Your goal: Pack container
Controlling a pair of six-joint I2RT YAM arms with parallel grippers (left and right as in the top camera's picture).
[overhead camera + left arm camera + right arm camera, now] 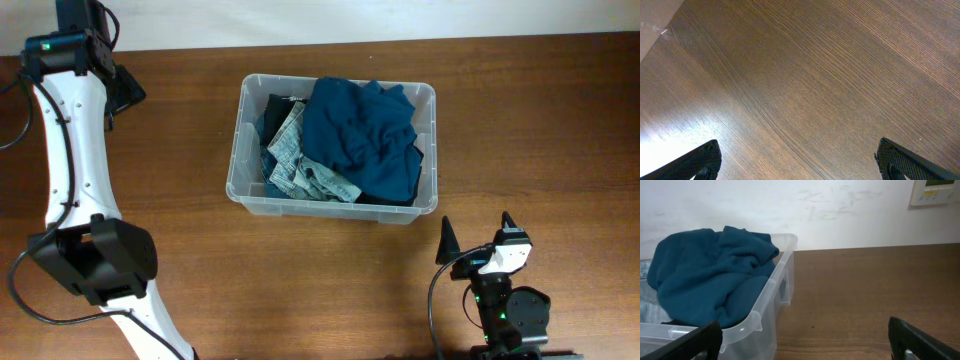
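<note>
The counter (300, 290) is showing a dark brown wood surface with fine grain running across it, and in the left wrist view it is catching a pale glare toward the lower left. Beyond its far edge a whitish wall (840, 215) is rising, carrying faint scuff marks. A beige wall panel (937, 191) is hanging at the upper right, partly cut off by the frame edge.

Left arm (68, 140), frame left: white links, black joints, black cables, green light; right gripper (476, 222), lower right: white body, black pointed fingers (447, 242).
</note>
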